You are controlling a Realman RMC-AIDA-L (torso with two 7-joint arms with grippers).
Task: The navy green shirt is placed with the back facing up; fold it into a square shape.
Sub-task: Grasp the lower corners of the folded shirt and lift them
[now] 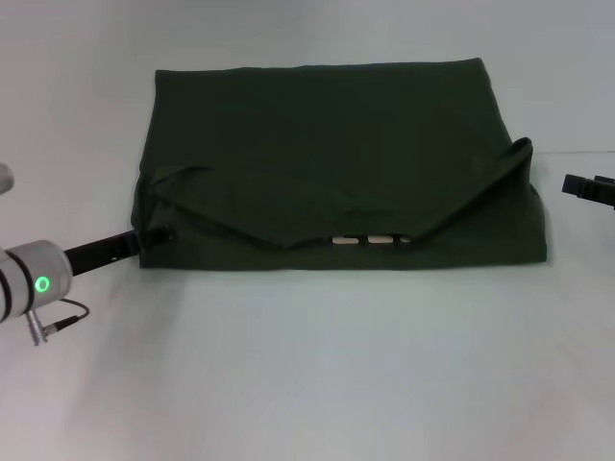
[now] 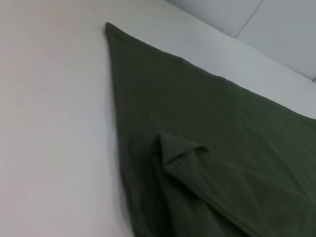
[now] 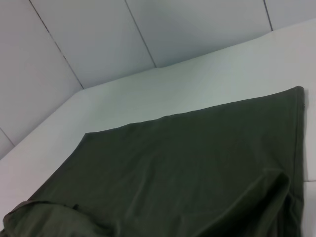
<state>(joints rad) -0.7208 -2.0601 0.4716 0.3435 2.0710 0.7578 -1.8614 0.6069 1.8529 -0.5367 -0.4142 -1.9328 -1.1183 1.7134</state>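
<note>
**Q:** Head view first: where does the shirt lie for you?

**A:** You see the navy green shirt (image 1: 327, 154) spread across the middle and upper part of the frame on a white table (image 1: 307, 365). It is already folded into a wide, roughly rectangular block. Its near edge sags into a shallow V, with both lower corners turned over. A small pale label (image 1: 365, 240) peeks out at the bottom of that V.

**Q:** And the grippers?

**A:** Your left gripper (image 1: 154, 235) sits at the lower left corner of the shirt, its dark tip touching or tucked into the fabric fold there. You cannot tell whether its claw is spread or pinching the cloth. Your right gripper (image 1: 588, 189) shows only as a dark piece at the right edge of the frame, just beside the shirt's right side and apart from it; its claw state cannot be told either.

**Q:** What do the wrist views add?

**A:** Left wrist view shows the shirt (image 2: 222, 148) with a small turned-over flap in the lower middle. Right wrist view shows the shirt (image 3: 187, 163) filling the lower half, with grey wall panels (image 3: 98, 39) above.
</note>
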